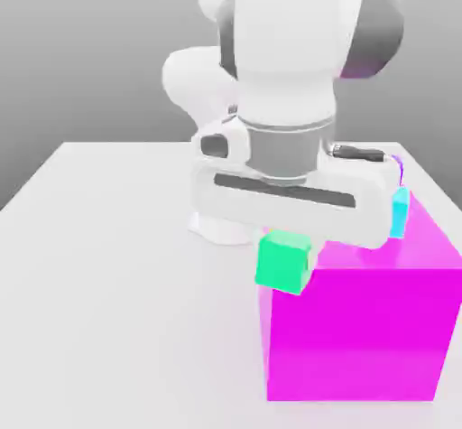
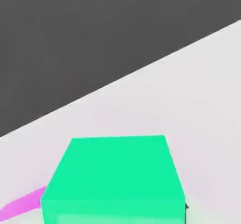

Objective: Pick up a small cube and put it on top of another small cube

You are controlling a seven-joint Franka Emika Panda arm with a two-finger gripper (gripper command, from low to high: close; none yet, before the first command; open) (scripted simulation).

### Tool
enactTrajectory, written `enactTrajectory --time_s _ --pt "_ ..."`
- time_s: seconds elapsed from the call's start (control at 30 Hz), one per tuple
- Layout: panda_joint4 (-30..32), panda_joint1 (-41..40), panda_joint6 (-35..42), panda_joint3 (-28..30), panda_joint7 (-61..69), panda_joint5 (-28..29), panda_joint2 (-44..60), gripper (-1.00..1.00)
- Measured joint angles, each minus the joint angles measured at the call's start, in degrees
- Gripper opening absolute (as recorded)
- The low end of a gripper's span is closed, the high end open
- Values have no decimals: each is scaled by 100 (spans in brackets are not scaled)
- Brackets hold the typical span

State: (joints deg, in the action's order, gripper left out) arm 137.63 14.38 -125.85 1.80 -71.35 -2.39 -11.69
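Note:
A small teal-green cube (image 1: 284, 263) hangs right under my hand, level with the top near corner of the big magenta block and above the table. My gripper (image 1: 287, 240) is shut on this small cube, and the hand's white body hides the fingers. In the hand view the same green cube (image 2: 113, 178) sits very close, with the table beyond it. The other small cube is partly in view.
The big magenta block (image 1: 361, 328) stands on the exterior view's right, touching or nearly touching the held cube's side. A cyan cube (image 1: 399, 212) sits on its far top edge behind the hand. The white table (image 1: 108, 265) spreads to the exterior view's left. A magenta sliver (image 2: 19, 208) shows beside the cube.

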Motion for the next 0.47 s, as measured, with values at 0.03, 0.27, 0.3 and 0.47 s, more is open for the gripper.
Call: enactTrajectory --time_s 0.03,0.27,0.3,0.47 --pt "6 119 183 -117 135 21 -192 -100" --pt "285 901 928 -638 1188 -9 -1229 -100" --pt "423 919 747 -656 1227 -17 -1186 -100" --pt "719 926 310 -689 1257 -27 -1046 100"
